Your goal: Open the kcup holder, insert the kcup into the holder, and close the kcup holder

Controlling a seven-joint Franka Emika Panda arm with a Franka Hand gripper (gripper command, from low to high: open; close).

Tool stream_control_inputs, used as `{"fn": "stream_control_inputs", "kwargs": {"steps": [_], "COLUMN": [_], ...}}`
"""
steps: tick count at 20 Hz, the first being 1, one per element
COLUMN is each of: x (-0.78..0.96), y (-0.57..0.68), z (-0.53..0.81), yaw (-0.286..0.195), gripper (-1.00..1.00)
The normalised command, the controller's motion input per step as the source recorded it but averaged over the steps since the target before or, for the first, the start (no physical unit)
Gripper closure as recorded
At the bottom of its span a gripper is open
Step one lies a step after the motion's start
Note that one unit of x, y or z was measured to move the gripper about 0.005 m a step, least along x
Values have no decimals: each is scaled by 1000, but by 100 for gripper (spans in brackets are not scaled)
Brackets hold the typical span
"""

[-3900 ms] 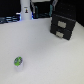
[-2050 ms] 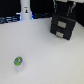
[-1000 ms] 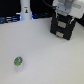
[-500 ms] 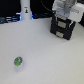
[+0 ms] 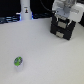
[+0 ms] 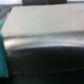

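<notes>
You're over the black box-shaped kcup holder [image 5: 63, 29] with the white-and-grey gripper [image 5: 65, 16]; I cannot tell whether it's spread or clenched. Treat the holder as rigid and fairly heavy, and hook a front slot handle. The small green-topped kcup [image 5: 18, 62], well apart, looks light and crushable; pinch its rim gently.

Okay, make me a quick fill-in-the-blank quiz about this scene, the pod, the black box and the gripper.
1. The top of the kcup is colored ____.
2. The kcup holder is colored ____.
3. The gripper is directly above the ____, far from the kcup.
4. The kcup lies on the white ____, not inside the holder.

Missing words: green; black; kcup holder; table
</notes>
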Motion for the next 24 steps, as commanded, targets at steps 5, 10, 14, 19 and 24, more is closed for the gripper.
{"fn": "stream_control_inputs", "kwargs": {"steps": [5,10,14,19,24], "x": [890,945,946,950,944], "y": [-248,-294,-311,-321,-341], "z": [191,159,108,131,129], "yaw": [-41,-55,-68,-73,-74], "gripper": [100,100,100,100,100]}}
